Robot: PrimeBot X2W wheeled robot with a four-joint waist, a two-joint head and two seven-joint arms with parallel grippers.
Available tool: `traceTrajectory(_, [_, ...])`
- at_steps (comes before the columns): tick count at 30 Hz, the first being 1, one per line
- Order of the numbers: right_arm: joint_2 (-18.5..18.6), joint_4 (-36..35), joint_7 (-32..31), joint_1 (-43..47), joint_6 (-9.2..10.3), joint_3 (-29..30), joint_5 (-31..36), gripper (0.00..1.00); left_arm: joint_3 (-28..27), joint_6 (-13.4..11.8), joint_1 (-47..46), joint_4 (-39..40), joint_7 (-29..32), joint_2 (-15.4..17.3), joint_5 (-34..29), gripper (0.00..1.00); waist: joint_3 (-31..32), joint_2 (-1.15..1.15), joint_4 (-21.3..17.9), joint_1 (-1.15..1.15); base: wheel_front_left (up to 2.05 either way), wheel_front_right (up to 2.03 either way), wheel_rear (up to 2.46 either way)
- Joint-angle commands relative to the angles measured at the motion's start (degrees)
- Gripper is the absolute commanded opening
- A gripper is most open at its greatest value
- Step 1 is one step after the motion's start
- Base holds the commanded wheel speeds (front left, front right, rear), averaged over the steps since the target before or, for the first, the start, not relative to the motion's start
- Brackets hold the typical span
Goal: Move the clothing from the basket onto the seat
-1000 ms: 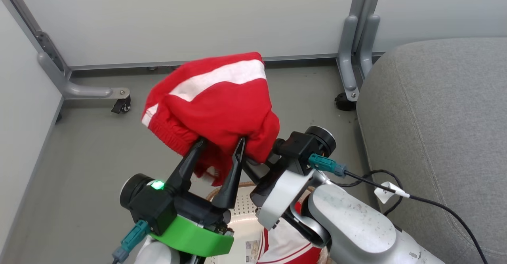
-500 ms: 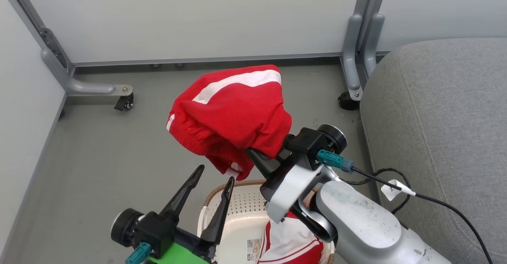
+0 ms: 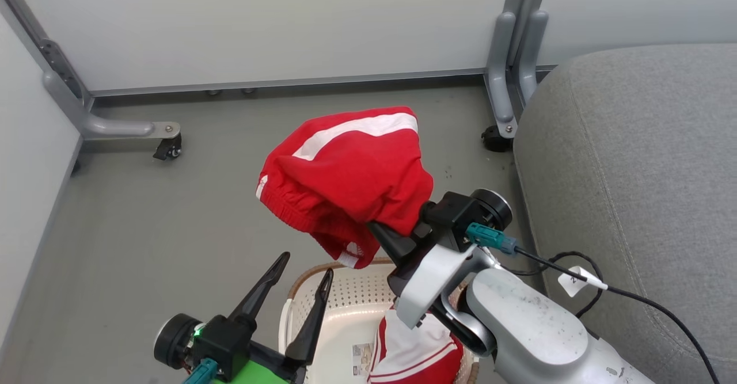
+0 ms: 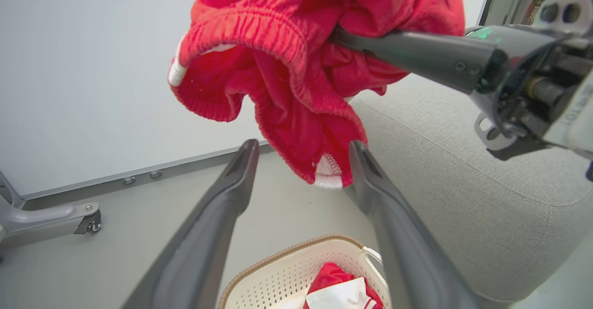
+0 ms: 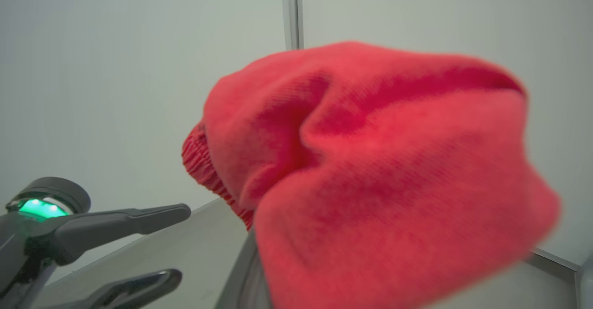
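Presently mid-transfer: right pincer grips one red garment aloft; left pincer gapes, empty. Next, judged: carry rightward over seat, release.

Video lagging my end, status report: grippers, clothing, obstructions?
Right gripper shut on red garment, aloft, left of seat. Left gripper open, empty, below it. Second garment in basket. No obstacle seen toward seat.

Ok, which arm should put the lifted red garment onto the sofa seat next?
Right. The right gripper holds the red garment and is nearer the seat; the left gripper is open and empty, above the basket, farther away.
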State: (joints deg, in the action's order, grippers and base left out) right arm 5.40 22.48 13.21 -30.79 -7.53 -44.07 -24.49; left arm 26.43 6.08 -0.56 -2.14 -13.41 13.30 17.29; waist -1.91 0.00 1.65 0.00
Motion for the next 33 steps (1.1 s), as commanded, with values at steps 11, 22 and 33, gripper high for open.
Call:
traceTrajectory(11, [0.67, 0.89, 0.85, -1.09, 0.08, 3.26, 1.17, 0.00, 0.63, -0.19, -3.69, 1.62, 1.18, 2.02, -1.47, 1.00, -5.98, 0.00, -13.17, 0.00, 0.00, 0.00, 0.00])
traceTrajectory(22, [0.20, 1.88, 1.91, -1.17, 0.08, 10.58, 2.54, 0.00, 3.04, 0.55, -7.49, 3.81, 4.03, 4.23, -2.20, 1.00, -12.27, 0.00, -25.49, 0.00, 0.00, 0.00, 0.00])
traceTrajectory(33, [0.05, 1.85, 2.01, -3.14, 0.08, 23.26, 4.35, 0.00, 7.44, 1.13, -11.72, 6.15, 7.85, 6.29, -2.66, 1.00, -20.14, 0.00, -29.02, 0.00, 0.00, 0.00, 0.00])
